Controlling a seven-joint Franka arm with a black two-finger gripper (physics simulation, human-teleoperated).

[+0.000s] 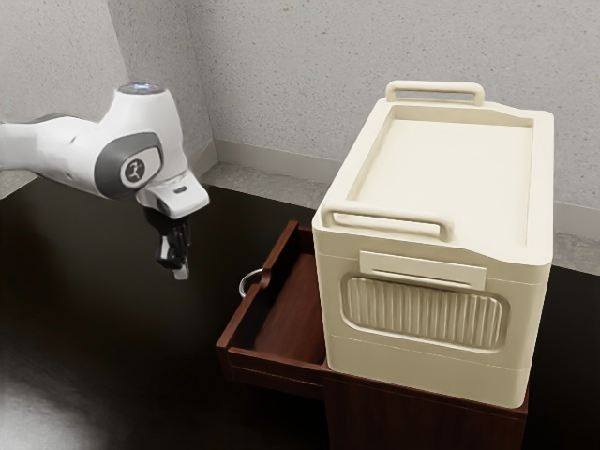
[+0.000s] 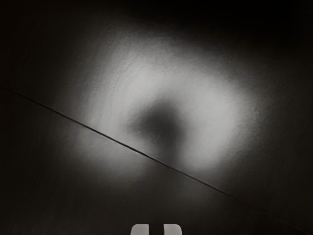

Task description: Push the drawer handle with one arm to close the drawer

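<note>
Clearly, open room separates tool (image 1: pixel 181 272) and drawer edge (image 1: pixel 241 320).

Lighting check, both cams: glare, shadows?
Exterior view: pale glare on the dark table, lower left; cream box brighter on top than on its ribbed side. Wrist view: diffuse bright patch with a soft dark blotch inside, near black at upper right.

In the upper left of the exterior view, a small round emblem (image 1: pixel 135 170) is carried on the grey joint cover (image 1: pixel 110 169) of the white arm (image 1: pixel 84 150); no words or numbers can be read.
</note>
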